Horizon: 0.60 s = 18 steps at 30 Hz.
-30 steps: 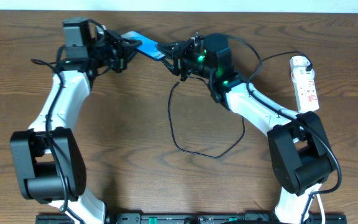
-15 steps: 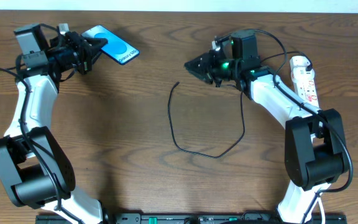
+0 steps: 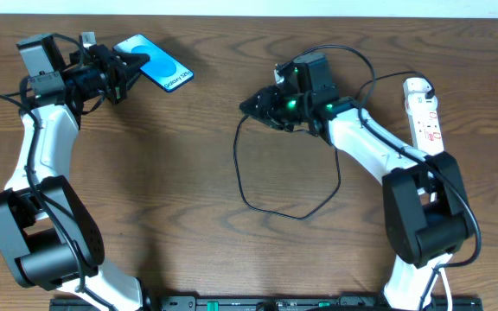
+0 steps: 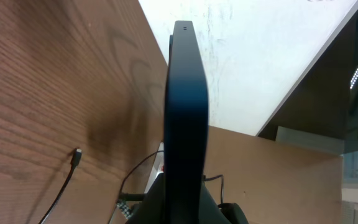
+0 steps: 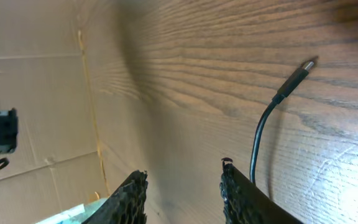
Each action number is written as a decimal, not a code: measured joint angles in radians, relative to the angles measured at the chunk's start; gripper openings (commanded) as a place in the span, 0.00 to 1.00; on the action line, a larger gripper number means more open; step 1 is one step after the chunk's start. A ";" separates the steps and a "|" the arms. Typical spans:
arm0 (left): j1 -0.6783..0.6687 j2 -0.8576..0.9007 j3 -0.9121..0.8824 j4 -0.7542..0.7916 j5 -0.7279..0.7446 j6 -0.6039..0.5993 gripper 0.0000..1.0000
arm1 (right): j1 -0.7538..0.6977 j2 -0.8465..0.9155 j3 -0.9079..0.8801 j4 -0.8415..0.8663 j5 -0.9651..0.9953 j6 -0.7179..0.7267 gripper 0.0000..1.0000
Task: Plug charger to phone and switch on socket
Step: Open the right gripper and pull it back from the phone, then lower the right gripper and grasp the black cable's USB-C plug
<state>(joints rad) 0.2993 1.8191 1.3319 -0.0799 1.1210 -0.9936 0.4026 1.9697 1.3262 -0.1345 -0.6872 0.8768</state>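
The phone [image 3: 158, 66], with a blue-cyan screen, is held at the far left by my left gripper [image 3: 130, 66], which is shut on its left end. In the left wrist view the phone [image 4: 186, 118] shows edge-on between the fingers. The charger cable [image 3: 271, 207] lies in a loop on the table, its free plug tip [image 3: 246, 116] just below my right gripper [image 3: 251, 105]. My right gripper [image 5: 182, 180] is open and empty, with the plug tip [image 5: 307, 65] lying ahead to the right. The socket [image 3: 424, 112] lies at the far right.
The brown wooden table [image 3: 145, 199] holds the cable loop in the middle. A white wall edge runs along the back. The socket's white cord runs behind my right arm.
A second ago both grippers were close together at the middle, with the phone between them. My left arm then swung the phone to the far left. My right gripper moved right, then back left over the plug tip.
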 measured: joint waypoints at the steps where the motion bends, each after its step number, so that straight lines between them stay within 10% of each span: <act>1: 0.000 0.000 0.000 0.001 0.000 0.000 0.07 | 0.005 0.012 0.014 -0.025 0.005 0.005 0.34; 18: 0.000 0.000 0.000 0.000 0.007 0.000 0.07 | 0.061 0.332 0.516 -0.542 0.182 -0.034 0.30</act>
<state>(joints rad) 0.2993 1.8191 1.3319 -0.0795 1.1278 -0.9936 0.4633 2.3016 1.8423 -0.6769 -0.5053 0.8425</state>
